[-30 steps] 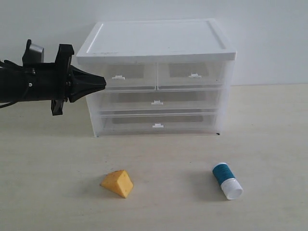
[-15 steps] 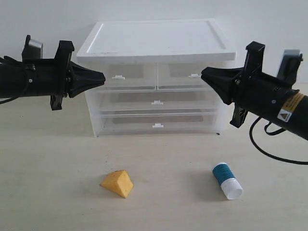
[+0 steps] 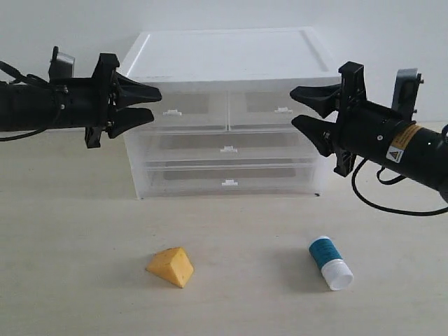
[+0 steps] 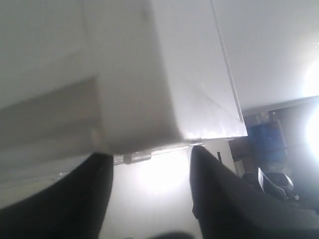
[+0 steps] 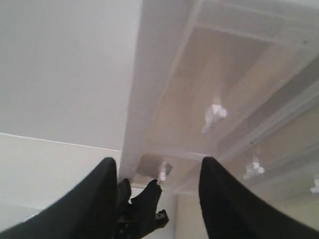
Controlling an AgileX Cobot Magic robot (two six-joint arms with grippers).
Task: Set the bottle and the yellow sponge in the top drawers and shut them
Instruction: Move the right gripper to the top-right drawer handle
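The left gripper (image 3: pixel 155 103) and right gripper (image 3: pixel 294 105) have their jaws about half open and empty, pointing inward at top-drawer height. The two top drawers (image 3: pixel 189 110) are both closed. Each tab handle (image 3: pixel 172 112) lies just inward of its same-side gripper. Nearer, on the table (image 3: pixel 70 280): one yellow sponge (image 3: pixel 171 266) on the left, and one bottle (image 3: pixel 330 262) on the right, lying flat with its cap toward the near right.

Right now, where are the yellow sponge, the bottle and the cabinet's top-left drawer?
yellow sponge (image 3: pixel 171 267): exterior view, on its front sloping face.
bottle (image 3: pixel 329 260): exterior view, where its teal body meets its white cap.
top-left drawer (image 3: pixel 192 112): exterior view, on its clear front panel.
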